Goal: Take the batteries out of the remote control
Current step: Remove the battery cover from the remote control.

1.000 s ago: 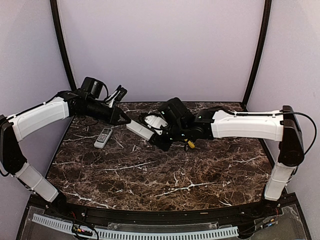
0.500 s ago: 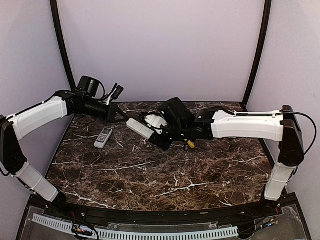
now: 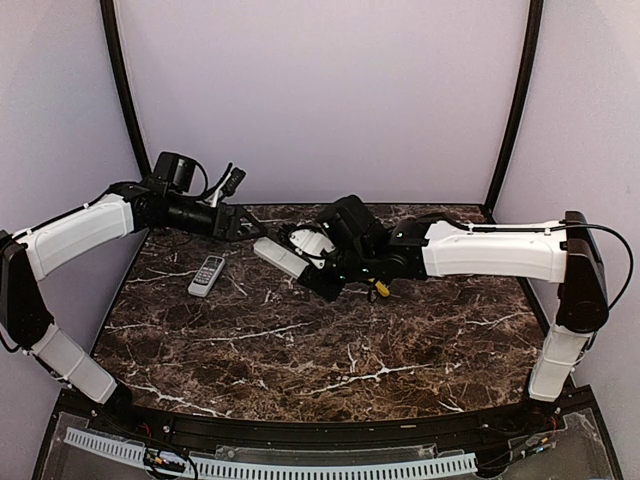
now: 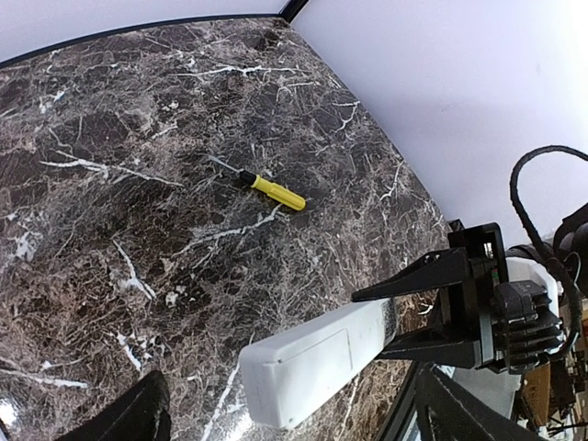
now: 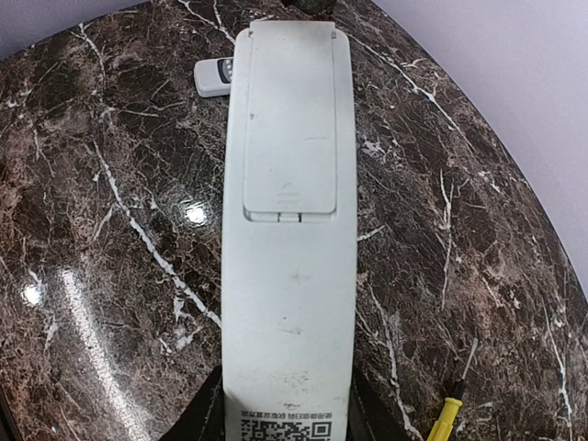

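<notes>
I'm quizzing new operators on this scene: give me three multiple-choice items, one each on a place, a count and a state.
1. Where is the yellow-handled screwdriver? A on the brown marble table; B in a gripper; C on a remote.
2. How many remotes show? A one; B two; C three.
3. On the long white plastic remote, the rectangular battery cover is: A off; B half-slid; C shut.
Key: A, it lies on the marble; B, the white one plus a small grey remote; B, it sticks out past the remote's end.
</notes>
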### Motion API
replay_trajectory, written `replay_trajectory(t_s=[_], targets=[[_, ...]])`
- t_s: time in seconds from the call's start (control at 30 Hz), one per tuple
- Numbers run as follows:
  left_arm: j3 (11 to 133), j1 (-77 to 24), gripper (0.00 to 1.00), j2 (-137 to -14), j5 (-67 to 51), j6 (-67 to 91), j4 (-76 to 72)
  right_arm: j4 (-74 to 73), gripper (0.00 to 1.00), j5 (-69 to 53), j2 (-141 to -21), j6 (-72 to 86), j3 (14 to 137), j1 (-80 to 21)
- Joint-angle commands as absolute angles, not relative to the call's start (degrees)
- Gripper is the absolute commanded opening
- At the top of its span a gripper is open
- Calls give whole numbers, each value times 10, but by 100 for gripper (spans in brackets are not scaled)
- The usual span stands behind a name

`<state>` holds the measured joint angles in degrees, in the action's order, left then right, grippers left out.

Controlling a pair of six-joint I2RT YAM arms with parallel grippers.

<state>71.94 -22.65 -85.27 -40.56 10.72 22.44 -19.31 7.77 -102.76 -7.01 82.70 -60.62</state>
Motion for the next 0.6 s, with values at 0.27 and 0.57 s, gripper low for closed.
replay_trajectory(t_s=[0.27,0.57], targets=[[733,-261,95,-890,-390,91,267,-166,0,78,-1026,-75,842,-611],[733,-266,77,-900,-379,94,268,-164,0,76,-1023,-77,839,-610]])
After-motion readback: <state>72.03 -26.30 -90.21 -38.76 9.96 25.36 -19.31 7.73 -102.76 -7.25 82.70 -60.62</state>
